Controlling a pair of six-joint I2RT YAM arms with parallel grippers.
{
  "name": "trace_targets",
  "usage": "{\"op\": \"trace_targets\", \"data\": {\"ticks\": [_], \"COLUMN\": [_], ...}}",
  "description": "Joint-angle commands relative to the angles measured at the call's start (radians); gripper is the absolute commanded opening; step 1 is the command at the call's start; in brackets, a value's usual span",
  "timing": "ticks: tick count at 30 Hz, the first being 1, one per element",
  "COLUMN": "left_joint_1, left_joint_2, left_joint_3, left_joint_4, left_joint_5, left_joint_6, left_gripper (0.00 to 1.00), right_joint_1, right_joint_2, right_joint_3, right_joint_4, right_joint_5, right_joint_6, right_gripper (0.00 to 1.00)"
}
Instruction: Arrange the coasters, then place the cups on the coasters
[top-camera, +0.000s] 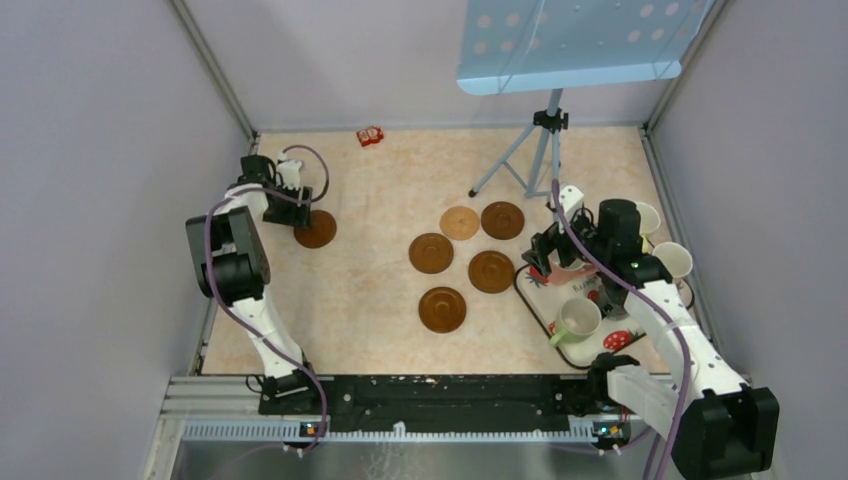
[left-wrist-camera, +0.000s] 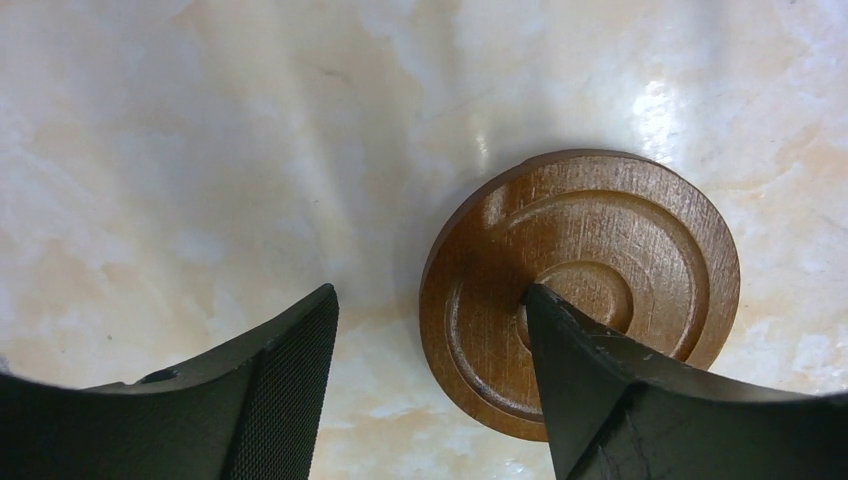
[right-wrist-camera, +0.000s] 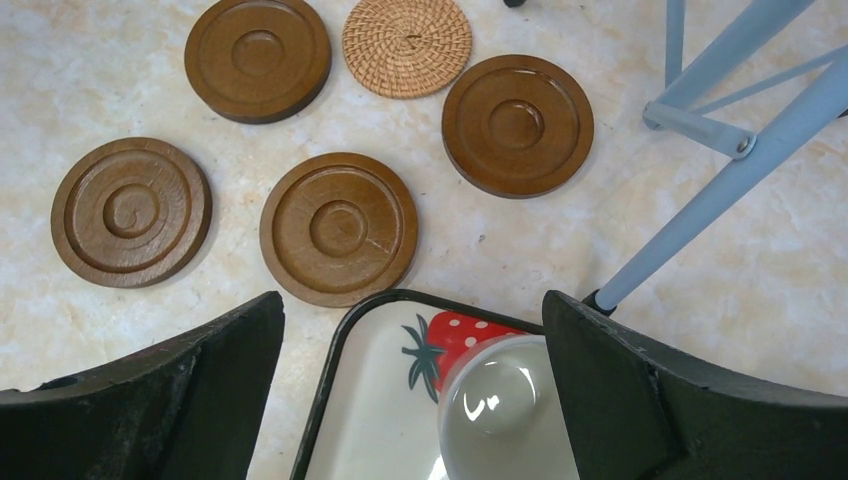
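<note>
Straddling one coaster (left-wrist-camera: 600, 230) rim, left pincer (left-wrist-camera: 428, 292) gapes; right pincer (right-wrist-camera: 412, 300) gapes above tray (right-wrist-camera: 365, 420), lettering blurred.

Left pincer (left-wrist-camera: 430, 295) jaws apart; right pincer (right-wrist-camera: 412, 300) spread wide, apparently pointing more sideways than down.

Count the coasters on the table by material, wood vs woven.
Wooden coasters: 5
Woven coaster: 1
Total: 6
</note>
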Motion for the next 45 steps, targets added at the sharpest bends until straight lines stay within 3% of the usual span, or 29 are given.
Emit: {"op": "trace_targets", "data": {"ticks": [1,8,13,24,26,29,34,39,42,45], "left_joint_1": [0.064,0.121,0.119,0.113,0.112,0.115,0.117,0.071,-0.020,-0.161], "left_joint_2": [0.017,0.057,0.103,0.150,0.141,0.108,-0.033,-0.173,-0.241,-0.302], "left_joint_3": [-0.047,-0.021,0.042,0.101,0.101,0.112,0.142,0.155,0.099,0.019], "left_joint_4": [-0.007,-0.031,-0.021,-0.038,-0.045,-0.064,-0.082,-0.175,-0.221,-0.223], "left_joint_5": [-0.058,0.014,0.036,0.061,0.061,0.057,0.102,0.290,0.358,0.336], "left_joint_6": [0.047,0.074,0.009,0.007,0.008,-0.017,-0.030,0.054,0.115,0.131], "left_gripper": [0.73,0.59,0.51,0.48,0.51,0.71,0.91,0.99,0.99,0.99], "right_joint_1": [0.001,0.001,0.001,0.002,0.002,0.001,0.002,0.002,0.001,0.001], "right_joint_2": [-0.011,-0.004,0.000,0.010,0.010,0.008,0.010,0.010,0.010,0.009], "right_joint_3": [0.046,0.049,0.050,0.055,0.055,0.056,0.058,0.061,0.061,0.062], "right_joint_4": [0.008,0.001,-0.004,-0.009,-0.009,-0.013,-0.019,-0.023,-0.025,-0.028], "right_joint_5": [-0.043,-0.047,-0.045,-0.043,-0.046,-0.050,-0.062,-0.065,-0.065,-0.062], "right_joint_6": [-0.036,-0.041,-0.045,-0.051,-0.053,-0.054,-0.056,-0.054,-0.054,-0.058], "right_gripper": [0.99,0.98,0.98,0.98,0.98,0.98,0.98,0.98,0.98,0.98]}}
